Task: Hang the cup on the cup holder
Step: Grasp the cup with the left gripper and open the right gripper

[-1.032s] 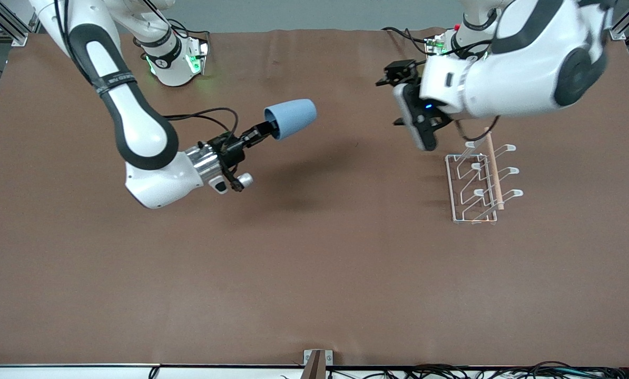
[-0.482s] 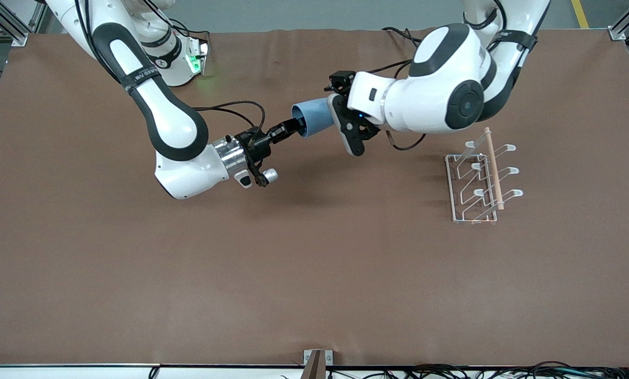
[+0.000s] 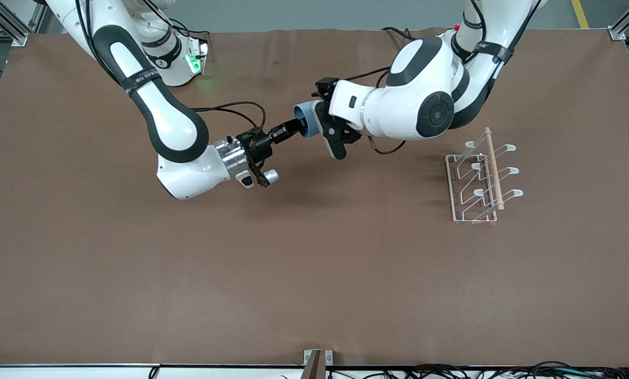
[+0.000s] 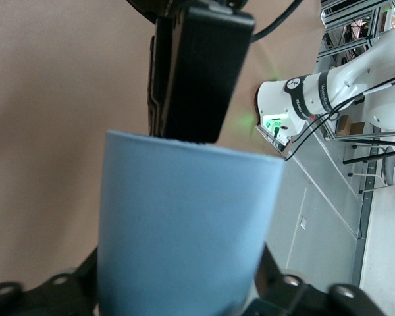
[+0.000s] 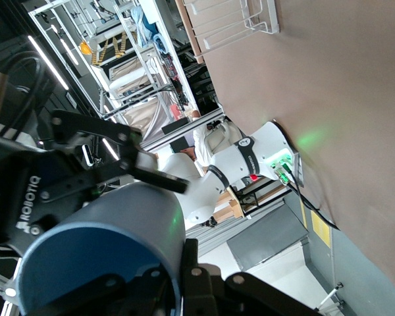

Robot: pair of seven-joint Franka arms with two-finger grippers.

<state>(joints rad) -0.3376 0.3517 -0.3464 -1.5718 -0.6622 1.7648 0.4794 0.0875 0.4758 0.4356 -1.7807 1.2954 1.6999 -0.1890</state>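
Observation:
The light-blue cup [image 3: 304,117] is held on its side in the air over the middle of the table. My right gripper [image 3: 292,126] is shut on its rim, one finger inside and one outside, as the right wrist view shows [image 5: 184,280]. My left gripper [image 3: 314,121] is open, with its fingers on either side of the cup's closed end. The cup [image 4: 184,224] fills the left wrist view between those fingers. The white wire cup holder [image 3: 478,179] with its wooden rod stands on the table toward the left arm's end.
The brown table mat [image 3: 314,273] is bare around the cup holder. The two arms meet over the middle of the table. The right arm's base [image 3: 175,58] stands at the table's back edge.
My left arm has swung from beside the cup holder to the cup, and its fingers now straddle the cup's closed end. My right gripper carried the cup slightly toward it, then held still.

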